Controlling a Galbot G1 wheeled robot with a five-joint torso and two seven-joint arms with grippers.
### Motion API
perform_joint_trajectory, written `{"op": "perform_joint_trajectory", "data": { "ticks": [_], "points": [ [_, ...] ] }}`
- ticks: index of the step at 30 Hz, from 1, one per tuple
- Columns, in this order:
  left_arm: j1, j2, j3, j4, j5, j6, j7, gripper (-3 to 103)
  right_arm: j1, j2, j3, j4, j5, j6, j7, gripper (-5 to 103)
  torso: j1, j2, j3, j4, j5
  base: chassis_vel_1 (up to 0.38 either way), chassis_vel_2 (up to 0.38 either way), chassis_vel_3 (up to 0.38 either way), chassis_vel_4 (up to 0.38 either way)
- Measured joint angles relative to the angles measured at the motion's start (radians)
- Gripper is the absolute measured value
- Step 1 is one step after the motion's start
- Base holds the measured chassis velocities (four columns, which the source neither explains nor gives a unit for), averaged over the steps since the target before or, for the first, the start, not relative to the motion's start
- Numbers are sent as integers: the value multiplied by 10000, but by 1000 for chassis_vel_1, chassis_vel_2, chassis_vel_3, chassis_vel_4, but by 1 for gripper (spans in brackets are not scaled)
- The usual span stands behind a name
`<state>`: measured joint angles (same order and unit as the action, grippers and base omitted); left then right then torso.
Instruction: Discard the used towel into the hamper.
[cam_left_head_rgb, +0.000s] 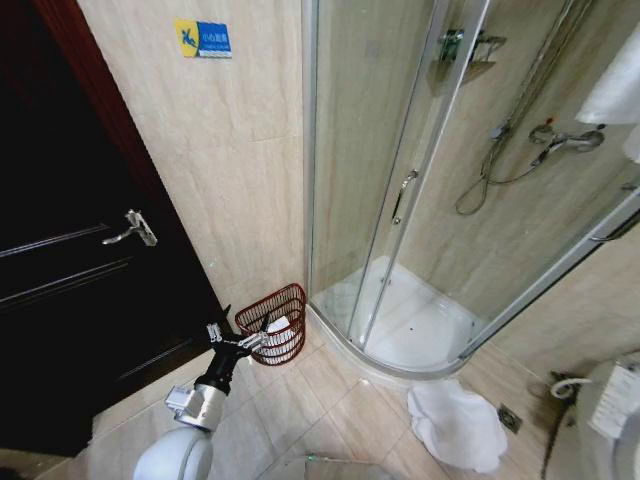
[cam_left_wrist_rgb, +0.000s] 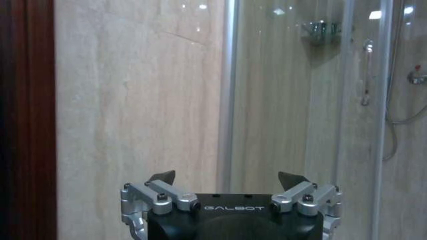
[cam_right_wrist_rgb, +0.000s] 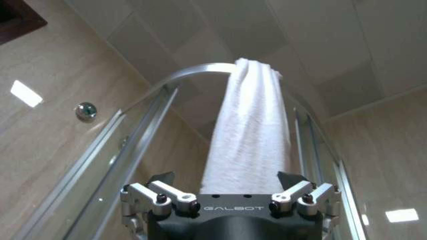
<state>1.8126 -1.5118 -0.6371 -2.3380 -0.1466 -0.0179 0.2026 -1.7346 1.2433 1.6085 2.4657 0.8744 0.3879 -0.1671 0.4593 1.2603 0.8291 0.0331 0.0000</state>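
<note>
You have the left gripper (cam_left_head_rgb: 240, 340) held level, well above the floor tiles and the hamper (cam_left_head_rgb: 275, 322), which sits in the corner where the wall meets the shower enclosure (cam_left_head_rgb: 400, 200); its fingers (cam_left_wrist_rgb: 163, 178) are spread and carry nothing. Something white already lies inside the hamper. The right gripper (cam_right_wrist_rgb: 227, 180) is raised, jaws released and empty, pointing at a white towel (cam_right_wrist_rgb: 248, 130) draped over the shower enclosure's top rail, likely hung there to dry. Another towel (cam_left_head_rgb: 455, 420) lies crumpled on the floor by the shower base, well apart from the hamper.
</note>
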Motion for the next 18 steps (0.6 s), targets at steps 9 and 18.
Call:
{"op": "perform_joint_trajectory", "data": {
  "ticks": [9,18],
  "points": [
    [-1,-6,2,1,-1,1,3,100,1249,-813,-182,-532,129,-496,235,100,1,-1,1,2,-1,-138,-150,155,117],
    [-1,2,-2,1,0,1,0,100,2636,-2237,-275,-1033,148,-1303,1073,100,-16,-38,-14,-1,0,52,17,-25,-3]
  ]
}}
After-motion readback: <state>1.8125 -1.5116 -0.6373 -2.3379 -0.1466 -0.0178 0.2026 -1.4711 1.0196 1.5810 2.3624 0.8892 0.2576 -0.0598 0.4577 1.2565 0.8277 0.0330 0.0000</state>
